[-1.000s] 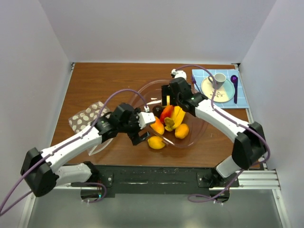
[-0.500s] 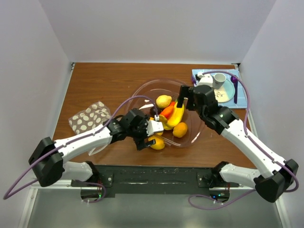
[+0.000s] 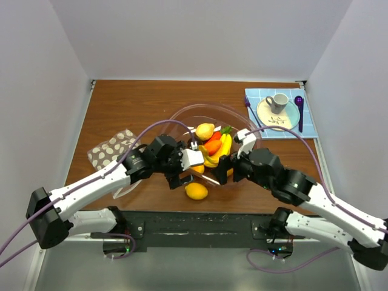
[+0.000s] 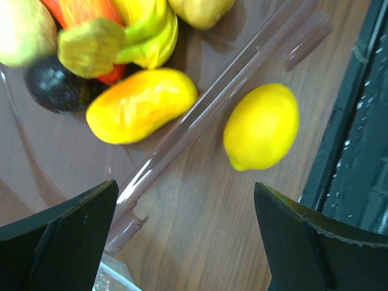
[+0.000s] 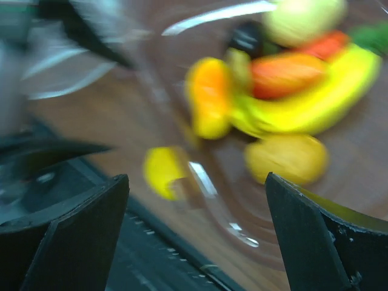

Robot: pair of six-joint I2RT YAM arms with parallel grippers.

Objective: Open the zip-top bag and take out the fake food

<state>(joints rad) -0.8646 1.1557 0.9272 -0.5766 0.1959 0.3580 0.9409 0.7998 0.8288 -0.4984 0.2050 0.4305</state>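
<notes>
The fake food lies in a pink-tinted clear bowl [image 3: 242, 130]: a banana [image 3: 222, 147], a carrot [image 3: 213, 145] and yellow-orange pieces. One lemon [image 3: 196, 191] lies on the table outside the near rim; it also shows in the left wrist view [image 4: 260, 127]. My left gripper [image 3: 185, 176] is open and empty, just left of the lemon [image 4: 182, 242]. My right gripper [image 3: 223, 170] is open and empty at the bowl's near-right rim; its view is blurred [image 5: 194, 242]. A scrap of clear crinkly plastic [image 4: 112, 277] shows under the left gripper; I cannot tell if it is the zip-top bag.
A polka-dot cloth [image 3: 112, 148] lies at the left. A blue mat [image 3: 309, 121] at the back right holds a plate [image 3: 267, 115], a cup [image 3: 279, 101], a fork and a purple spoon [image 3: 299, 112]. The black base rail [image 3: 200, 224] runs close in front of the lemon.
My right arm swung from the bowl's far side round to its near-right rim, still moving. My left gripper drew back slightly from the lemon, which now lies a little nearer the table edge.
</notes>
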